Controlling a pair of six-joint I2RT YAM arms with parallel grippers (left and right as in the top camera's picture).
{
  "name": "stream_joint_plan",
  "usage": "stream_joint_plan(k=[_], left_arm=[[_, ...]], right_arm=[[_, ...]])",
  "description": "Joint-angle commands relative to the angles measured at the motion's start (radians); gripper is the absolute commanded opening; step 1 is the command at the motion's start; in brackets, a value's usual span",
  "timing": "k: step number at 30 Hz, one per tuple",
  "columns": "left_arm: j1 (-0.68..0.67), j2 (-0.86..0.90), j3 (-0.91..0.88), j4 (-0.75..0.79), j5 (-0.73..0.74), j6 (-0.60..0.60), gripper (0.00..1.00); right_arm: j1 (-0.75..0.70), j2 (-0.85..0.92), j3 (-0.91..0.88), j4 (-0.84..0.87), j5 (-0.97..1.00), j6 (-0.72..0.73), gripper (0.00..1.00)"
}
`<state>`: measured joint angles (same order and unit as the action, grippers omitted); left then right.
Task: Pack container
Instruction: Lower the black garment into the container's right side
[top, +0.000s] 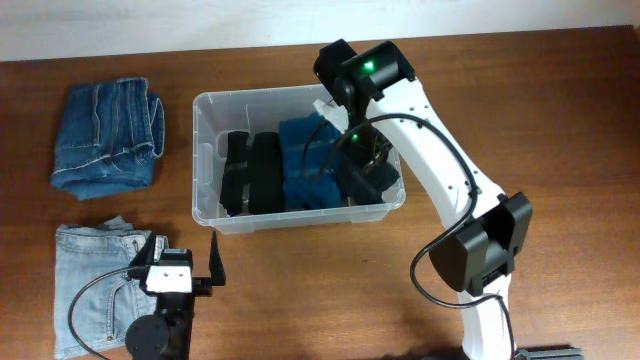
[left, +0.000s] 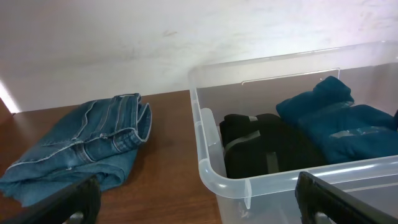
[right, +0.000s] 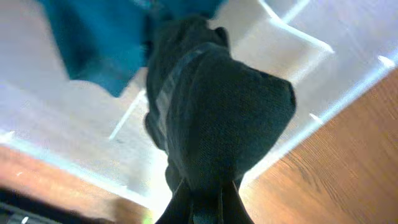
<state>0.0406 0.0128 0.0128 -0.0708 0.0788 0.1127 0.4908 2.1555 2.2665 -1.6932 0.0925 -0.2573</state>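
One right gripper (top: 365, 168) inside container (top: 201, 160), clamping dark cloth (right: 217, 106)

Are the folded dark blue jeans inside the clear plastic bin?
No, the folded dark blue jeans lie on the wooden table beside the clear plastic container.

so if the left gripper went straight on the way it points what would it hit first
Probably the near corner of the clear plastic rectangular container; the left gripper points there, though depth is unclear.
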Motion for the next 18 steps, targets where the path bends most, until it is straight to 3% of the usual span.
stream_joint_plan(k=[1, 10, 12, 14, 18], left_arm=[[0.002, -0.006, -0.004, -0.002, 0.011, 0.009, 0.99], [0.002, -0.006, -0.004, -0.002, 0.011, 0.009, 0.99], [0.002, -0.006, -0.004, -0.002, 0.011, 0.009, 0.99], [0.002, -0.006, -0.004, -0.002, 0.011, 0.009, 1.0], [0.002, -0.006, -0.004, -0.002, 0.011, 0.009, 1.0]], right_arm=[[0.001, -0.011, 0.027, -0.005, -0.082, -0.12, 0.04], [0.0, -0.007, 0.027, 0.051, -0.014, -0.202, 0.05], [0.0, -0.006, 0.027, 0.074, 0.022, -0.201, 0.13], [0.0, -0.006, 0.027, 0.096, 0.053, -0.183, 0.33], [0.0, -0.006, 0.027, 0.119, 0.081, -0.167, 0.39]])
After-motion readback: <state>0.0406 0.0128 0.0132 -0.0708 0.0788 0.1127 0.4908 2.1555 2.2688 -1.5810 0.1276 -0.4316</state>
